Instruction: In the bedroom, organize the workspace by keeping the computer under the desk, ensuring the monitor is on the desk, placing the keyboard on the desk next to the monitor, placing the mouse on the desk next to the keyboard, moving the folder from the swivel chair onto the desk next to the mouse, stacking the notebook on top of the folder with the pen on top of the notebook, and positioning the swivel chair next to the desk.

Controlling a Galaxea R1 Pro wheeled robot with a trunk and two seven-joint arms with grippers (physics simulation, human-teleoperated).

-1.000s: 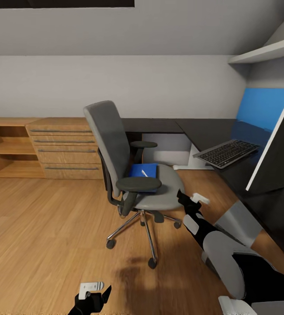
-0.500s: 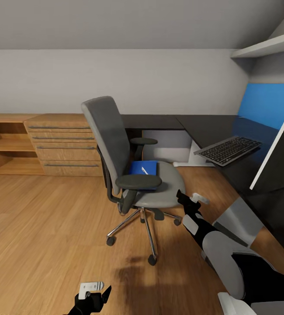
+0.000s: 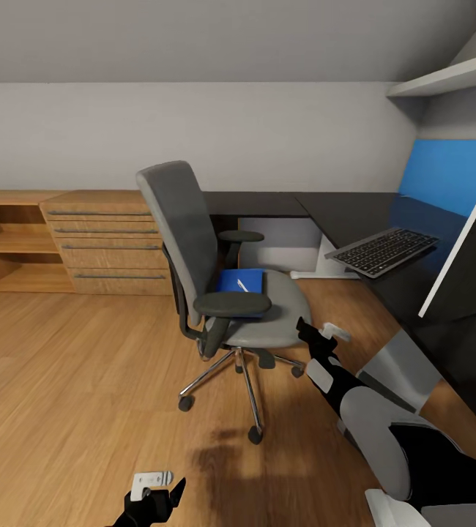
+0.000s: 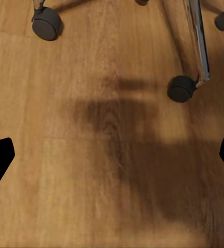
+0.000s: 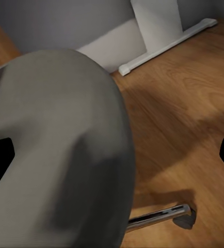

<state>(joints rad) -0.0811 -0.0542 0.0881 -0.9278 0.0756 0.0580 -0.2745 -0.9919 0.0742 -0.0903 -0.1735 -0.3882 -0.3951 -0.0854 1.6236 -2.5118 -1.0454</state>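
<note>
Two arms seen in head view. Swivel chair stood on wood floor, apart from worktop. Folder laid on chair seat, small white item on it. Keyboard placed on worktop beside monitor. Right jaws held just beside seat edge, spread apart. Left jaws held low over floor, spread apart. Oak drawers set against wall.

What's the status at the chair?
Both pincers open, empty. Right pincer beside swivel chair; folder on its seat. Armrest overhangs folder.
</note>
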